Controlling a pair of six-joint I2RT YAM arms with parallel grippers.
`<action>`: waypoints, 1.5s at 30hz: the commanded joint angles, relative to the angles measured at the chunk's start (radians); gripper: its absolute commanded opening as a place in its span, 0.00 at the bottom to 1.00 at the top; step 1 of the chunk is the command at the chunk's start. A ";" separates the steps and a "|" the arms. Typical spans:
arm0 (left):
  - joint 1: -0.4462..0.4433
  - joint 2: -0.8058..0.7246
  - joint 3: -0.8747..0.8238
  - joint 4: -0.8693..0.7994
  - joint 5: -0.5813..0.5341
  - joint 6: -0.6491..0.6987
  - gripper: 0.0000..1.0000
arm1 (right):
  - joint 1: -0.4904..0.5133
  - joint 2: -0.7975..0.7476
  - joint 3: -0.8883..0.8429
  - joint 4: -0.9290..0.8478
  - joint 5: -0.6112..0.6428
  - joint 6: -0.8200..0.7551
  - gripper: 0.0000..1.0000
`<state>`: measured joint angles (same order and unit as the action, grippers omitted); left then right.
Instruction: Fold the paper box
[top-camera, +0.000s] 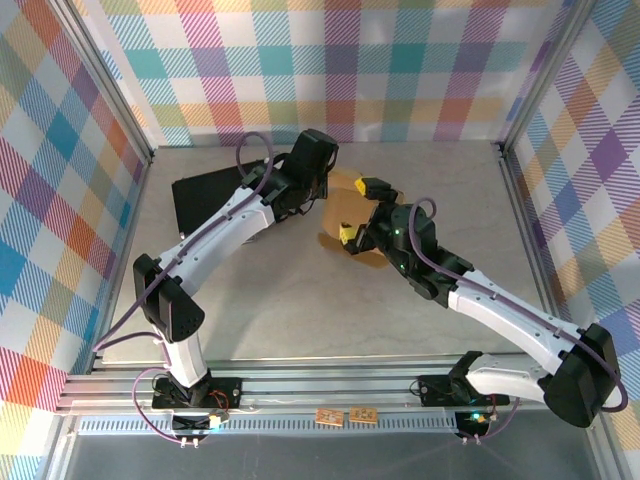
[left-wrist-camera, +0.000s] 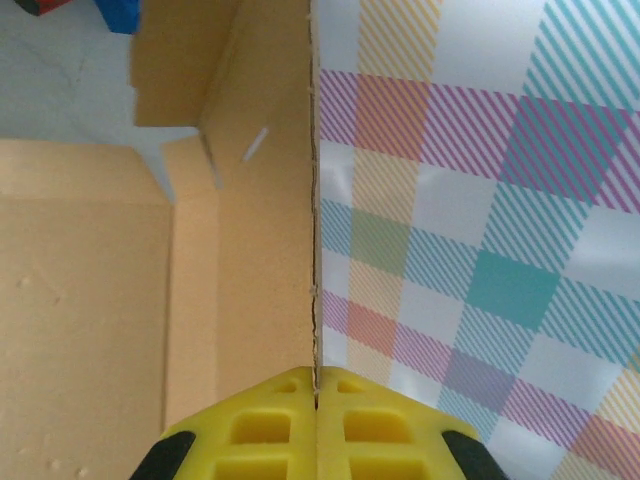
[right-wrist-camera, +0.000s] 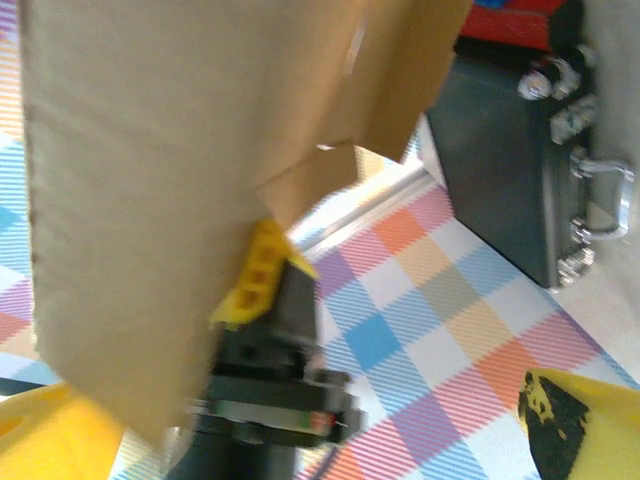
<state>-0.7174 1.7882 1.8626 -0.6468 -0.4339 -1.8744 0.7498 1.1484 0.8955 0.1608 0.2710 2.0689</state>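
The paper box is brown cardboard held in the air over mid-table between the two grippers, which hide much of it. My left gripper is shut on the thin edge of an upright cardboard panel; the box floor and a slotted flap lie to its left. In the top view the left gripper comes in from the left. My right gripper stands open beside the box. In the right wrist view its yellow fingertips are spread wide. A raised cardboard flap hangs close over the left one.
A black case lies left of the box, under the left arm; its latches and handle show in the right wrist view. Plaid walls and metal rails enclose the table. Open tabletop lies in front of the box.
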 joint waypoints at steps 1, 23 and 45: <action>0.009 -0.061 -0.031 0.022 0.012 -0.028 0.00 | -0.024 -0.023 0.003 0.074 0.107 0.014 0.97; 0.002 -0.093 -0.093 0.039 0.030 -0.052 0.00 | -0.076 -0.111 -0.032 -0.108 0.164 0.033 0.52; 0.113 -0.069 -0.322 0.360 0.222 -0.017 0.57 | -0.203 -0.113 0.010 -0.276 -0.012 0.149 0.00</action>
<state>-0.6487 1.7264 1.5696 -0.3889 -0.2756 -1.9053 0.5663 1.0573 0.8772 -0.0685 0.3256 2.0708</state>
